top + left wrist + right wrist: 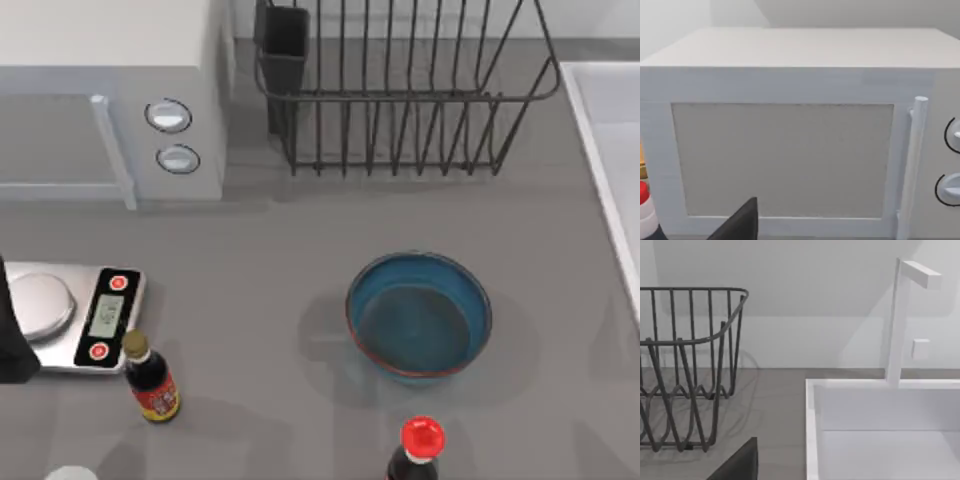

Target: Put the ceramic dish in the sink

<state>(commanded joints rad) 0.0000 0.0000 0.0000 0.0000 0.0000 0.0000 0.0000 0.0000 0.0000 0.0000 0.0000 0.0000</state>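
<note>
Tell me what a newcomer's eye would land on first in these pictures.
The blue-teal ceramic dish stands alone on the grey table, right of centre, nothing touching it. Behind it sits the dark wire dish rack, with the white microwave at back left. The pale sink runs along the table's right edge, its tall white faucet rising behind it.

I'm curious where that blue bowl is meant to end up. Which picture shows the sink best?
The right wrist view: the sink shows its raised rim, inner walls and a white tap behind. The top view catches an edge strip of it at the table's right. The left wrist view faces a microwave.
</note>
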